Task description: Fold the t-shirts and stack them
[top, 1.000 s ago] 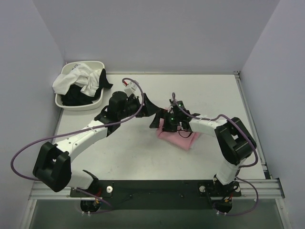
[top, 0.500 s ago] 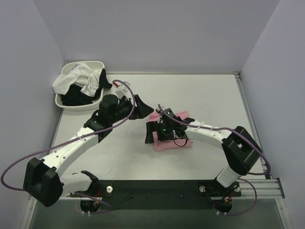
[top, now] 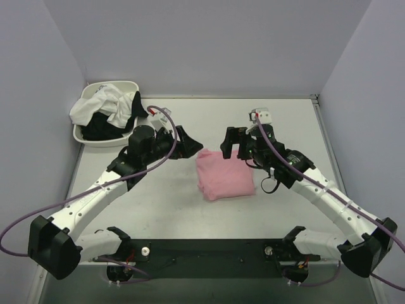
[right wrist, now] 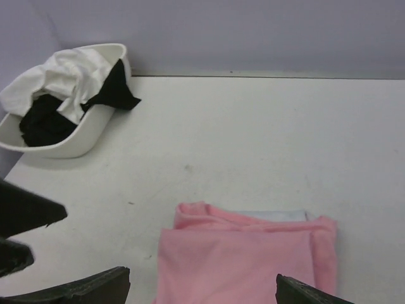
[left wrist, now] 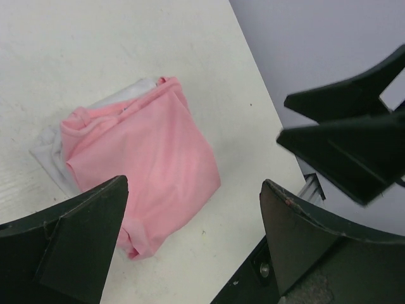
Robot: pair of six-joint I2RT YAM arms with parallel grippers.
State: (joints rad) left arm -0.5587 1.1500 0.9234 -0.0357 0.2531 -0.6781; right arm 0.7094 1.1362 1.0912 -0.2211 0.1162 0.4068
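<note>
Evidently pink t-shirt folded; left gripper and right gripper flank it, agape, empty. White and black t-shirts, heaped together, await folding in basin.

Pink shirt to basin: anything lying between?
Bare tabletop, per the right wrist view, between pink shirt and basin. In the top view the left pincer hangs over that stretch.

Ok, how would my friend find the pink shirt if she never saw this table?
Look at the middle of the white table, between the two robot arms. The pink shirt lies there folded flat into a square, with a bit of white cloth peeking out underneath. The other shirts are white and black, crumpled in the basin in the far left corner.
</note>
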